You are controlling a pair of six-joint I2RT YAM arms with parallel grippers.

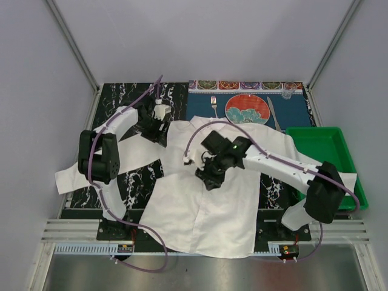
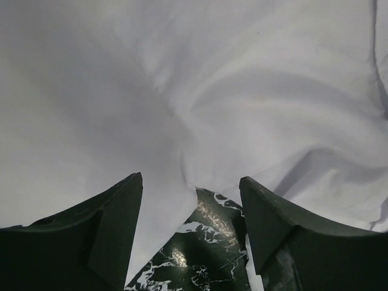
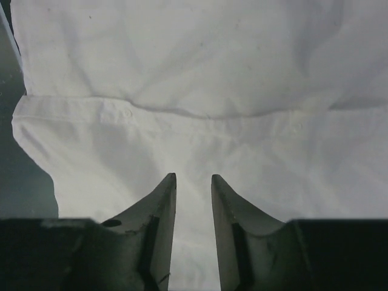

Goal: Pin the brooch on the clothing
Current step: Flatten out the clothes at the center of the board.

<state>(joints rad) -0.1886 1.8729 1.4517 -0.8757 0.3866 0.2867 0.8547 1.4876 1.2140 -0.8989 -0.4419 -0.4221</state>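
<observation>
The big white thin shirt (image 1: 206, 206) lies spread on the black marble desk (image 1: 118, 97). The left tool (image 2: 191, 182) is wide open at its edge, empty. The right tool (image 3: 194, 177), open a crack, holds nothing above it.

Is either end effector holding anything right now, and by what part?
Nothing held. The left end effector and right end effector are open, empty, over the shirt.

I see even, soft light on the top view, with faint shadows. Both wrist views are dimmer; the shirt (image 2: 254, 91) looks grey, its folds softly shadowed.
</observation>
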